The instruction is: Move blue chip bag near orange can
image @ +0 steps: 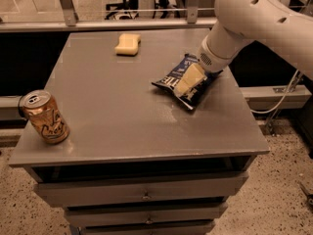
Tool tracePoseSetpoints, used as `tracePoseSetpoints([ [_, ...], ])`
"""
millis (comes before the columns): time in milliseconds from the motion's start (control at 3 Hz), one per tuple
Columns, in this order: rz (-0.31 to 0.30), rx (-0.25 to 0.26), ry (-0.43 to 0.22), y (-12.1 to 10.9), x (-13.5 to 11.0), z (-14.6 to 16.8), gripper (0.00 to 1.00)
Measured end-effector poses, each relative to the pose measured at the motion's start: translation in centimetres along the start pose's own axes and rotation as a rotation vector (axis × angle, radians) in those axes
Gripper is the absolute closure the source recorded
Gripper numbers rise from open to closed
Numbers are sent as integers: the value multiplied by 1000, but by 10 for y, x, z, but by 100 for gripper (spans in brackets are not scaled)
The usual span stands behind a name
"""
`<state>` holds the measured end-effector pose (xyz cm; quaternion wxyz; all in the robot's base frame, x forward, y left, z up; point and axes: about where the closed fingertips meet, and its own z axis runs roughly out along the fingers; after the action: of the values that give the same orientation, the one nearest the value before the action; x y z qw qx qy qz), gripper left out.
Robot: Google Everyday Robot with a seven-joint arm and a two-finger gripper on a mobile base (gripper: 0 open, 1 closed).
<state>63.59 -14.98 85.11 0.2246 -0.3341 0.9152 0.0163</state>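
The blue chip bag (167,81) lies flat on the right half of the grey table top (122,106), its white lettering facing up. The orange can (45,117) stands tilted at the table's front left corner, far from the bag. My gripper (187,81) comes in from the upper right on a white arm (254,18). It sits directly over the middle of the bag, at or just above its surface, and hides part of it.
A pale yellow sponge (127,43) lies at the back of the table. Drawers (142,192) sit under the top. A metal rail (98,24) runs behind the table. A white cable (281,99) hangs at the right.
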Motion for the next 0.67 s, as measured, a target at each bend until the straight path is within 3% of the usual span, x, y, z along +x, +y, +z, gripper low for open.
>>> tracePoseSetpoints([
  [333, 131, 0, 1, 8, -13, 9, 3],
  [667, 191, 2, 3, 11, -16, 13, 32],
])
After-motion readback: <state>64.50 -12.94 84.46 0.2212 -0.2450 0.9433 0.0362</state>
